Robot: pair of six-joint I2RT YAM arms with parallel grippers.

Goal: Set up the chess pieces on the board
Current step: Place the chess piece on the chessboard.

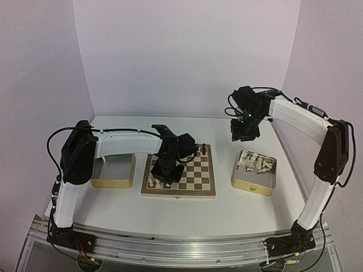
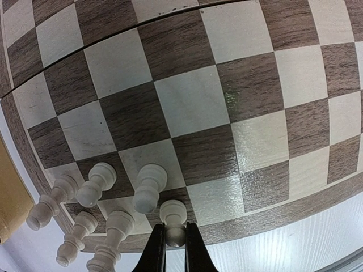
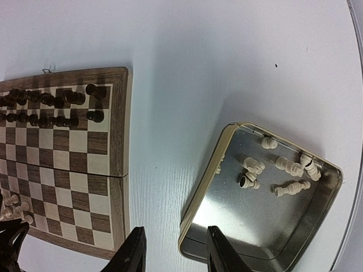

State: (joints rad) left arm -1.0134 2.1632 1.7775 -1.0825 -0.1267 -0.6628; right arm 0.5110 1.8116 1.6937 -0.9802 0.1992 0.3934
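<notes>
The board lies at the table's centre, also seen in the left wrist view and the right wrist view. My left gripper is shut on a cream-white pawn standing on the board's edge row. Several white chess pieces stand just left of it. From above, my left gripper hangs over the board's near left corner. My right gripper is open and empty, high above the table between the board and a tin. More white chess pieces lie loose in that tin.
Dark pieces fill two rows at the board's far side. The tin with white pieces sits right of the board. A second tin sits left of it under the left arm. My right gripper hovers behind the right tin.
</notes>
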